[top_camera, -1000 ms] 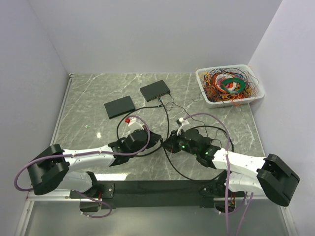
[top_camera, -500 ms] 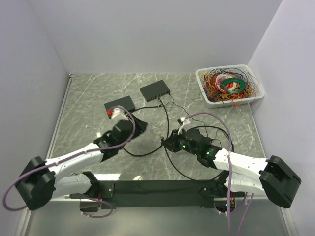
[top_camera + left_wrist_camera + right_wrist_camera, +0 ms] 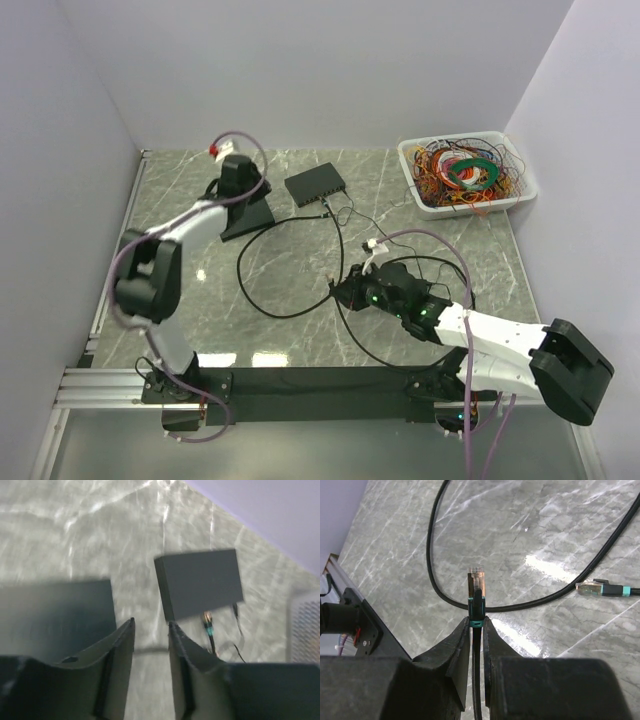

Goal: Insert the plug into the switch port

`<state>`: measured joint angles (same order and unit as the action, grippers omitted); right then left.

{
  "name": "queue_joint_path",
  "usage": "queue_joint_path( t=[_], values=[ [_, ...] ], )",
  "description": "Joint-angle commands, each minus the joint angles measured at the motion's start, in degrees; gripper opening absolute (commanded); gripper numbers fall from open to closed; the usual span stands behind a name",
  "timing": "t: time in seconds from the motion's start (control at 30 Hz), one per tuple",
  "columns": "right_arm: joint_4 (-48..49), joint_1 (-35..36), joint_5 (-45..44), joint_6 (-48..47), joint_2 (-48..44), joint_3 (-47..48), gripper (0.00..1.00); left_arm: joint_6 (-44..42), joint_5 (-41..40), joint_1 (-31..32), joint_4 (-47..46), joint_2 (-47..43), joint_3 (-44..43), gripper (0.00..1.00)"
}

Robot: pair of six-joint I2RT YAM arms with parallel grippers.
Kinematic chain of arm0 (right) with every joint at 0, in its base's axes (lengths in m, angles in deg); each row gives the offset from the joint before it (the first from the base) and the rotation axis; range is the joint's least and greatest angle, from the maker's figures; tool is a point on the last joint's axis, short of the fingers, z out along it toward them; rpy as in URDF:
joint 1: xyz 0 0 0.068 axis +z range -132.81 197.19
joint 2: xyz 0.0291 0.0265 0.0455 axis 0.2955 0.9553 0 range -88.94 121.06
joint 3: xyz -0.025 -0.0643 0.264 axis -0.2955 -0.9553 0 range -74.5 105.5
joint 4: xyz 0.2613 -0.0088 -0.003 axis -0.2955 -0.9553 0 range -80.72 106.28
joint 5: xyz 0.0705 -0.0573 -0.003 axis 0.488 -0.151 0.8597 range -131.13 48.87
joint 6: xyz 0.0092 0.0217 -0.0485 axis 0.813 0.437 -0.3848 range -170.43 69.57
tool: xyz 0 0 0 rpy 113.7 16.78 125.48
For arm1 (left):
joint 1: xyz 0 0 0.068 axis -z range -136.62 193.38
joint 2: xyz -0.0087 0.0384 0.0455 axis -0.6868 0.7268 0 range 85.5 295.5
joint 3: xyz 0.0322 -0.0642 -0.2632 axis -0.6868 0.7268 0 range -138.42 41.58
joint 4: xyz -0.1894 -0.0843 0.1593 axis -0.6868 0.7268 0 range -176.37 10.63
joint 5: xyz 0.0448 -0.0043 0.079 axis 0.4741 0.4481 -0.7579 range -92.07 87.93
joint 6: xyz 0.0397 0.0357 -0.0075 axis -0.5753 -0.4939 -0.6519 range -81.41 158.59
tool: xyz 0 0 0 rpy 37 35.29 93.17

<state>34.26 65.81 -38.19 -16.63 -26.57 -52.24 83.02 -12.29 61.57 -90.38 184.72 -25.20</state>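
My right gripper [image 3: 340, 293] [image 3: 476, 622] is shut on a black cable just behind its teal-booted plug [image 3: 476, 585], which sticks out past the fingertips above the table. The cable's other plug [image 3: 597, 588] lies loose on the marble. Two black switch boxes sit at the back: the right switch [image 3: 315, 185] [image 3: 200, 582] has a cable plugged into its near side, and the left switch [image 3: 245, 216] [image 3: 55, 612] lies flat. My left gripper [image 3: 248, 198] [image 3: 150, 626] hovers over the left switch's right end, open with nothing between its fingers.
A white bin [image 3: 520, 190] full of coloured wires stands at the back right. Black cable [image 3: 262, 300] loops across the middle of the marble table between the switches and my right gripper. White walls close in the left, back and right.
My left arm swung from beside the right gripper at table centre out to the back left, over the left switch, and its jaws opened. The right gripper kept still with the plug.
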Motion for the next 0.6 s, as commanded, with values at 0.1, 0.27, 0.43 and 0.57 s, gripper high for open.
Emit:
queue_joint_path(
  t=[0.1,0.27,0.43,0.57],
  values=[
    [2.3,0.4,1.9,0.0,-2.2,-2.0,0.0,-7.8,1.9,-2.4,10.4,17.7,-24.1,0.29],
    [2.8,0.5,3.7,0.9,-3.7,-3.1,0.0,-9.3,-3.2,-5.0,18.4,27.3,-34.2,0.2],
    [1.4,0.6,3.3,0.5,-6.6,-3.5,0.0,-8.7,-7.2,-8.0,20.8,26.4,-30.5,0.2],
    [0.1,0.7,3.4,0.0,-7.5,-3.0,0.0,-9.1,-8.2,-9.9,22.5,25.8,-28.1,0.18]
  ],
)
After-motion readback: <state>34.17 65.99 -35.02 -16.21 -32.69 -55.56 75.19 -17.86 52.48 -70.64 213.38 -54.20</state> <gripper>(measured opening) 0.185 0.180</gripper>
